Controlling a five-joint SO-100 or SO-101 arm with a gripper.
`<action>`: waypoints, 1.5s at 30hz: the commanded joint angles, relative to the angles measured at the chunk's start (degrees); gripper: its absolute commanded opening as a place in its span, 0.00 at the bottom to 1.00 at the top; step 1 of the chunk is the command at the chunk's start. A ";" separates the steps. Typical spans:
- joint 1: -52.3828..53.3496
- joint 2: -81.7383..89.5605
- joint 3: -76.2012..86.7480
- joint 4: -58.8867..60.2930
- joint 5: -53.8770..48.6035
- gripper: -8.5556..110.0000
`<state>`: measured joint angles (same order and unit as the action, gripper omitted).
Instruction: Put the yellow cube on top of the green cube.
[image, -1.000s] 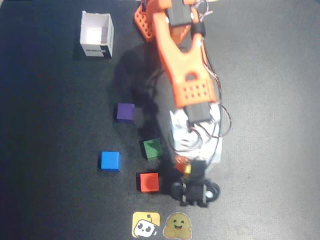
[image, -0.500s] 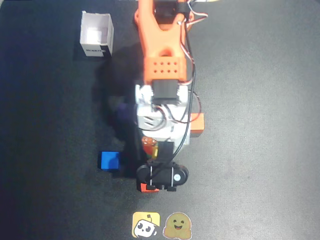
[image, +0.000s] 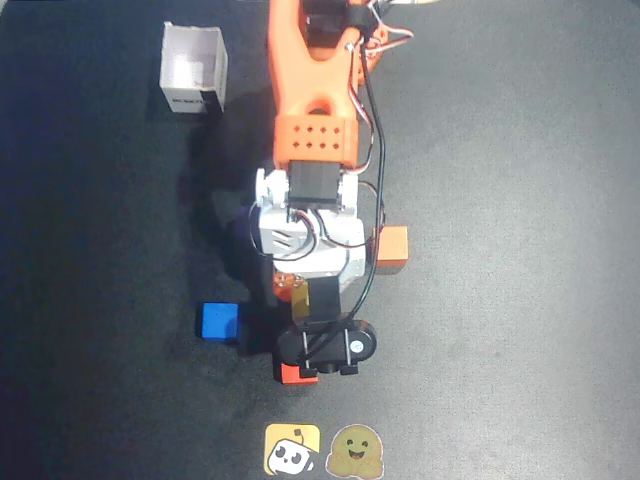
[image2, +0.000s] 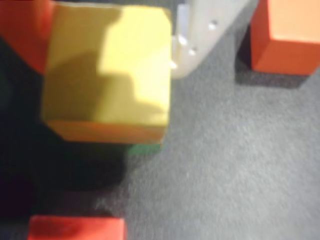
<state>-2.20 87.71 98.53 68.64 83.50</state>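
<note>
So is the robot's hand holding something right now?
Hand: closed on the yellow cube, holding it right over the green cube.

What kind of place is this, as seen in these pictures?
Probably a hobby robot tabletop: a dark mat, small colored blocks such as the blue cube, a white box, and cartoon stickers.

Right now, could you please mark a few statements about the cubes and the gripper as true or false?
1. The yellow cube sits between the fingers of the gripper. True.
2. The white box holds a cube. False: its inside looks empty.
3. In the overhead view, the blue cube lies left of the arm. True.
4. The orange cube is stacked on the red cube. False: they lie well apart.
5. In the wrist view, an edge of the green cube shows below the yellow cube. True.
</note>
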 joint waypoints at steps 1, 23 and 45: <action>0.35 3.52 0.62 -1.14 -0.62 0.15; 1.14 5.62 6.94 -5.71 -0.62 0.15; 1.32 5.98 10.72 -7.12 1.05 0.19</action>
<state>-1.14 90.62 109.25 61.96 83.85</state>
